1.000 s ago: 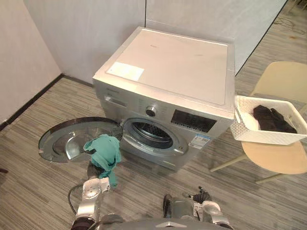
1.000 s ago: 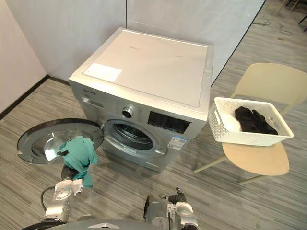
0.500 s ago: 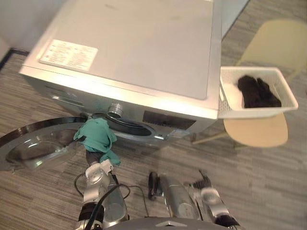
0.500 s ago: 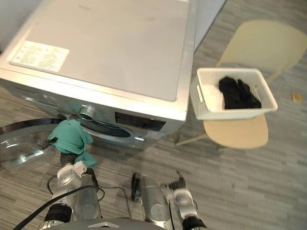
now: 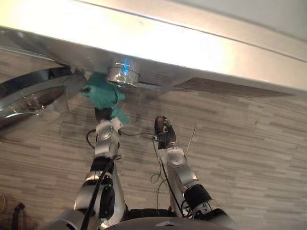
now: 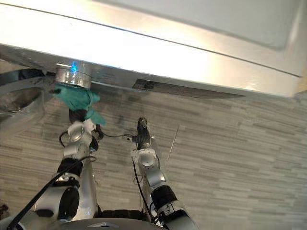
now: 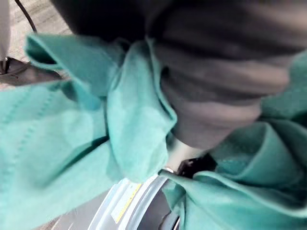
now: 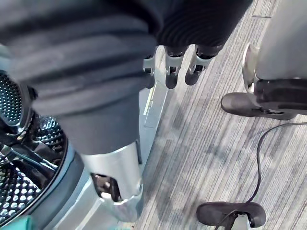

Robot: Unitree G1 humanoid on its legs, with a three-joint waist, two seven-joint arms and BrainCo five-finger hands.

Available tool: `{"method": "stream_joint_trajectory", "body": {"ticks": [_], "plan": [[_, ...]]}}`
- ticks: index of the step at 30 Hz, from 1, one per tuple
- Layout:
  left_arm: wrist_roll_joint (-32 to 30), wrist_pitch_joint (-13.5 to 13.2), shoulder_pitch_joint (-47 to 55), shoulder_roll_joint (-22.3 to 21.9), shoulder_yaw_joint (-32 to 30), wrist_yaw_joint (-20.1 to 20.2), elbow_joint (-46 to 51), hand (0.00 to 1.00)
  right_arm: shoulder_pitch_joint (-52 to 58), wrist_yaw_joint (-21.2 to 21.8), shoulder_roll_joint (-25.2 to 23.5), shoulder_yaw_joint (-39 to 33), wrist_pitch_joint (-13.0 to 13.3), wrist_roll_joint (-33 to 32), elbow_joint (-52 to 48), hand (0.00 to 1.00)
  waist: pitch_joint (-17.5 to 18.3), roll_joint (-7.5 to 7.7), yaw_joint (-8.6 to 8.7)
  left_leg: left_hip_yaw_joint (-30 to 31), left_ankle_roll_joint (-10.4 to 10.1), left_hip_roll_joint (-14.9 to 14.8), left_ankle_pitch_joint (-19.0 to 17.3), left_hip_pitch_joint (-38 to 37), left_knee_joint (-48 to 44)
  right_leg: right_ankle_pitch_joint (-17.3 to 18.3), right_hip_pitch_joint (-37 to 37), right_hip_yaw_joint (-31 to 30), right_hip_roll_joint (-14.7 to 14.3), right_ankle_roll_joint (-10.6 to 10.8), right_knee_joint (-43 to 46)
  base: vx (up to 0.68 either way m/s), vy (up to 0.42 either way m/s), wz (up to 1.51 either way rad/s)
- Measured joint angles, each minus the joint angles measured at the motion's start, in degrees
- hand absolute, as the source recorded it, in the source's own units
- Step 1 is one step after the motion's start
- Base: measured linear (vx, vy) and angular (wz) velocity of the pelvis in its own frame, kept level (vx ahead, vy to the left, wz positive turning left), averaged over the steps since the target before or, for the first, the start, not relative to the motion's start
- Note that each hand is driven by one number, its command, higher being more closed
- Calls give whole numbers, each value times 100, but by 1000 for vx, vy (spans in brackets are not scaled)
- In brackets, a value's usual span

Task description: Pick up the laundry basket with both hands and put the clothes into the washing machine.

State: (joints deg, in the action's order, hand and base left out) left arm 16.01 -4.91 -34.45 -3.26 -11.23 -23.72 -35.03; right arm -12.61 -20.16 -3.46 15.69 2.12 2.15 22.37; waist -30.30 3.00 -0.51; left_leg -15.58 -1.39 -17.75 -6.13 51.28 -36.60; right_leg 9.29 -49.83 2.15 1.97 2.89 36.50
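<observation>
A teal cloth (image 5: 102, 95) is bunched over my left hand (image 5: 103, 115), just below the silver washing machine's (image 5: 201, 50) front edge and its round knob (image 5: 123, 75). In the left wrist view the teal cloth (image 7: 72, 143) wraps round my hand, with the rim of the machine's opening (image 7: 139, 203) just past it. My right hand (image 5: 163, 128) hangs lower, to the right of the left one, its fingers (image 8: 171, 72) open and holding nothing. The perforated drum (image 8: 14, 143) shows beside it in the right wrist view.
The machine's round glass door (image 5: 29, 98) stands swung open at the left, close beside the cloth. Grey striped floor (image 5: 249, 143) stretches to the right of both arms.
The camera has dipped and moved up to the machine, so the chair and the white basket have left the view. My left hand with the cloth is now under the knob.
</observation>
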Motion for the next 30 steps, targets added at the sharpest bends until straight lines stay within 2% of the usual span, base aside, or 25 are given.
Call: {"method": "stream_joint_trajectory", "body": {"ticks": [4, 8, 14, 17, 18, 19, 20, 21, 23, 24, 26, 30], "plan": [[8, 10, -860, 270, 45, 7, -10, 100, 12, -30, 4, -13, 66, 5, -209, 0, -41, 4, 122, -9, 50, 43, 149, 186, 202, -235, -110, 38, 1, 36, -321, 62, 65, -2], [8, 9, -1409, 743, 455, 64, 43, 100, 112, -30, 18, -127, 169, 5, -456, 0, -41, 4, 200, -21, 26, 79, 288, 228, 457, -385, -141, 53, -16, 35, -604, 31, 45, -1], [-50, 83, -1852, 966, 878, 75, 66, 100, 529, -37, 75, -382, 173, -1, -680, 0, -41, 4, 292, -79, 21, 107, 397, 260, 711, -525, -147, 72, -21, 43, -911, 32, 15, -1], [-36, 145, -2562, 1259, 921, 63, 57, 100, 626, -35, 111, -458, 217, -19, -825, 0, -42, 6, 327, -178, 36, 114, 451, 289, 815, -609, -230, 17, -30, 53, -1027, 49, 8, -10], [-26, 159, -2952, 1464, 933, 57, 23, 100, 627, -35, 124, -471, 266, -29, -832, 0, -44, 9, 387, -179, 38, 110, 476, 302, 859, -651, -230, 18, -42, 58, -1098, 56, -2, -6], [-21, 164, -3344, 1643, 996, 57, -53, 0, 635, -35, 129, -481, 276, -52, -862, 0, -44, 9, 419, -179, 38, 108, 507, 309, 914, -704, -226, 29, -55, 61, -1175, 46, -4, -5], [-28, 139, -3650, 1775, 1075, 65, -203, 0, 637, -35, 129, -522, 281, -77, -885, 0, -44, 8, 430, -186, 36, 106, 527, 315, 947, -732, -229, 26, -64, 64, -1222, 45, -9, -9], [-59, -61, -3758, 1915, 1227, 113, -415, 0, 655, -35, 140, -571, 299, -79, -967, 0, -45, 9, 451, -189, 26, 84, 546, 354, 979, -792, -233, 27, -97, 65, -1337, 36, -10, -11], [-240, 363, -4194, 2042, 1468, 163, -1055, 0, 680, -31, 204, -652, 366, -199, -1057, 0, -72, 62, 411, -201, 17, 35, 561, 381, 989, -855, -236, 26, -147, 64, -1417, 42, -20, -11], [-390, 450, -4304, 2088, 1538, 169, -1208, 0, 701, -31, 201, -689, 396, -220, -1090, 0, -77, 72, 414, -205, 18, 26, 568, 392, 995, -872, -244, 26, -156, 55, -1439, 34, -24, -9], [-1004, 799, -4667, 2360, 1985, 220, -1555, 0, 858, -29, 205, -803, 461, -291, -1368, 0, -78, 76, 421, -255, 29, 19, 642, 475, 1109, -987, -329, 5, -177, 55, -1591, 15, -18, -9], [-1962, 1172, -4832, 2662, 2310, 267, -1598, 0, 1046, 0, 239, -904, 556, -298, -1476, 0, -84, 86, 427, -330, 41, 8, 735, 578, 1187, -1108, -447, -28, -199, 30, -1721, 7, -21, -8]]}}
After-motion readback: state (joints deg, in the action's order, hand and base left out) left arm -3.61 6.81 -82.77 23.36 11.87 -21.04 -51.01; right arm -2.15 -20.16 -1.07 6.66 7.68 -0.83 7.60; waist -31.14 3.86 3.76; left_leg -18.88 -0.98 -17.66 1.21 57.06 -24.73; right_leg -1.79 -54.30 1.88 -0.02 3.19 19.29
